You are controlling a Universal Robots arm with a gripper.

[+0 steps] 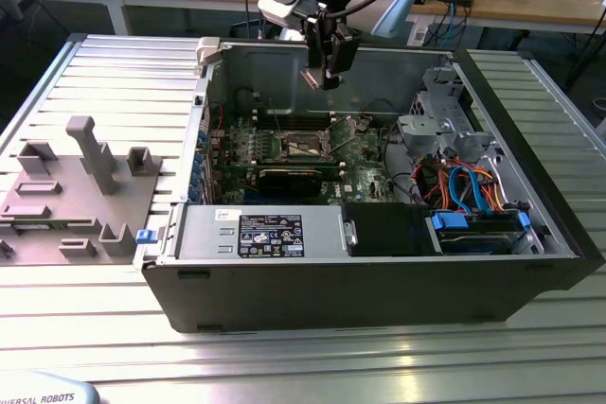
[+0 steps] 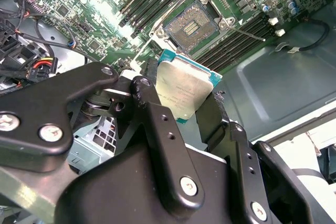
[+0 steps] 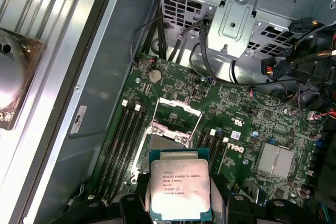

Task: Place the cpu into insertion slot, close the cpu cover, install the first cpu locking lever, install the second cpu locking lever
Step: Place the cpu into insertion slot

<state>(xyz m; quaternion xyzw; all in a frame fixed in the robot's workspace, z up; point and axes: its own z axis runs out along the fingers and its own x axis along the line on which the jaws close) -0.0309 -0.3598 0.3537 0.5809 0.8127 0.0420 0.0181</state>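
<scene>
The cpu [image 3: 180,184] gripped between the jaws, above the insertion slot [image 2: 195,24] (cpu cover [image 3: 181,105] raised)

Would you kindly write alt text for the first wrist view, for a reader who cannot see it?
The gripper holds the cpu, metal top facing the camera, above a green circuit board inside an open computer case. Just beyond it lies the insertion slot, uncovered, with the cpu cover swung up.

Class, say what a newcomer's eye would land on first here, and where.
The silver cpu clamped in the gripper stands out, hanging above the green board. Below it lies the open insertion slot, inside the open computer case on the ribbed metal table.
</scene>
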